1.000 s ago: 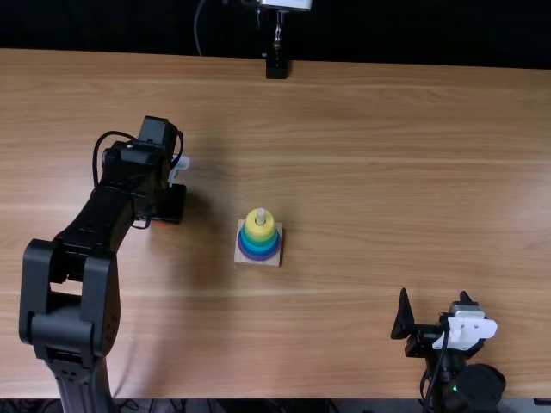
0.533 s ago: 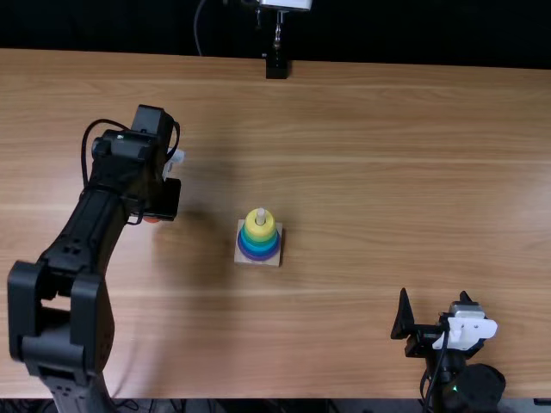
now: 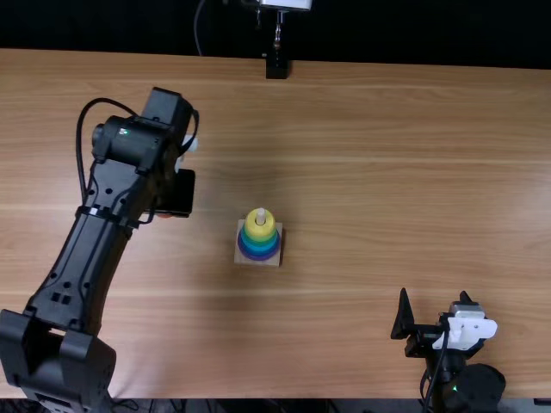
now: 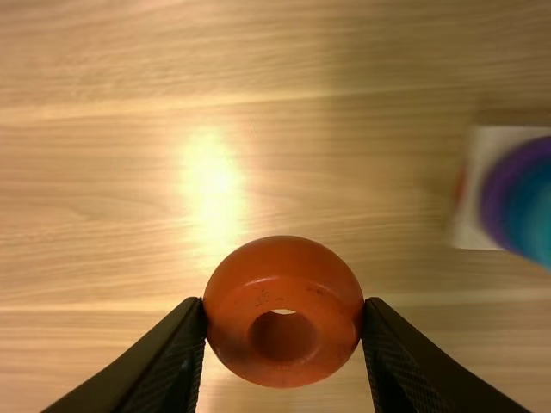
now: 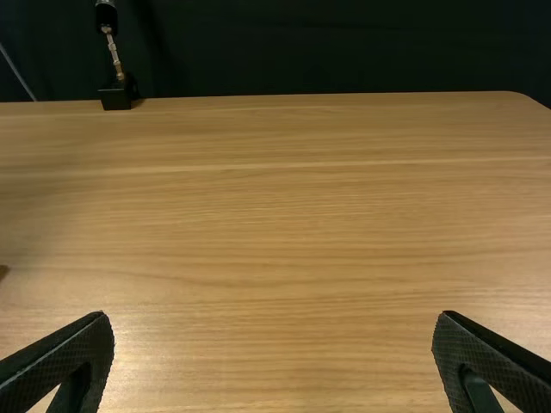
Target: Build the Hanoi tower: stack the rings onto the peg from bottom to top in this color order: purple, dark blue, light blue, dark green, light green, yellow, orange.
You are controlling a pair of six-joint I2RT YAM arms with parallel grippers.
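On a light brown table, we find the tower nearly built: a pale base with a peg carries a neat stack of rings. We read it from the bottom up as purple, then blue rings, then green rings, with yellow on top and the peg's tip poking through. The blue and green bands sit so close together that we cannot count them surely, but the order looks right, and we judge that only orange is left to add. That orange ring is pinched between the two fingers of the left gripper, one pressing each side, its hole in view. We find it well apart from the stack, on the left side of the table, and seemingly lifted. The right gripper is spread wide with nothing between its fingers, near the table's close right corner. The next move, we think, is to bring orange over the peg, line up its hole and lower it onto yellow.
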